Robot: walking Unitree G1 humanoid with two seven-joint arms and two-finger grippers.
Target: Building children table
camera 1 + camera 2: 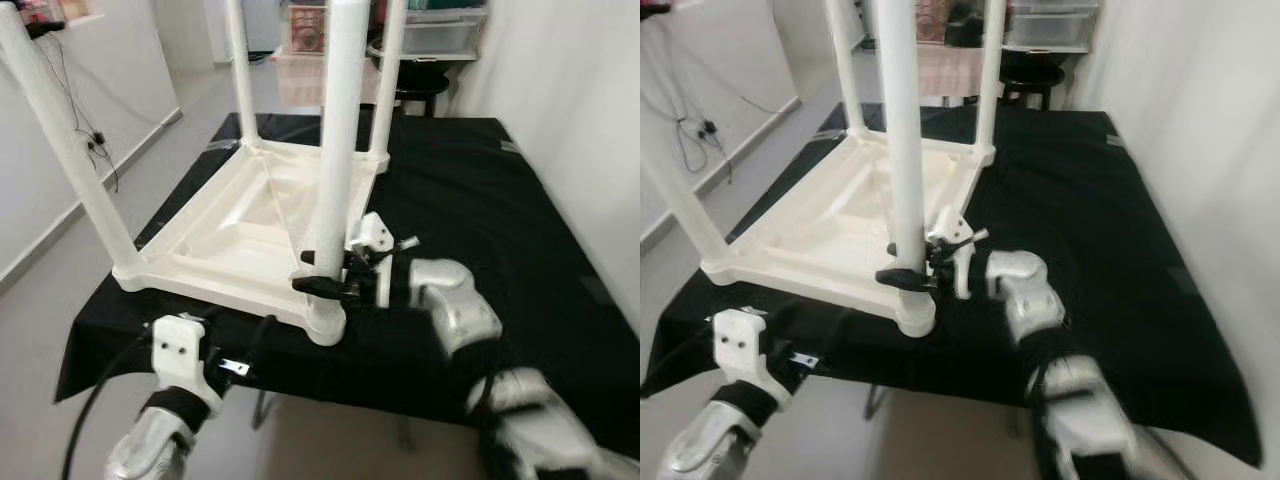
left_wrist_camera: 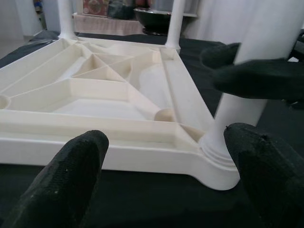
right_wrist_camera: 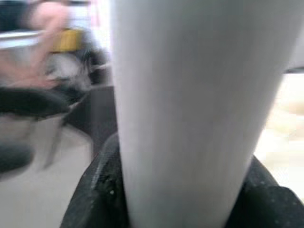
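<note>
white plastic children's table (image 1: 240, 235) lying upside down on a black-covered desk (image 1: 500, 220).

its ribbed underside faces up, with a round white leg standing upright at each of the four corners. the nearest leg (image 1: 335, 150) sits in its corner socket at the desk's front edge. the far legs (image 1: 240, 70) rise at the back corners, and the left leg (image 1: 60, 140) leans slightly outward.

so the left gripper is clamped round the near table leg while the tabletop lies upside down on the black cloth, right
Not the left: the right gripper is clamped round the near leg, as the left eye view shows. The tabletop does lie upside down on the black cloth.
</note>
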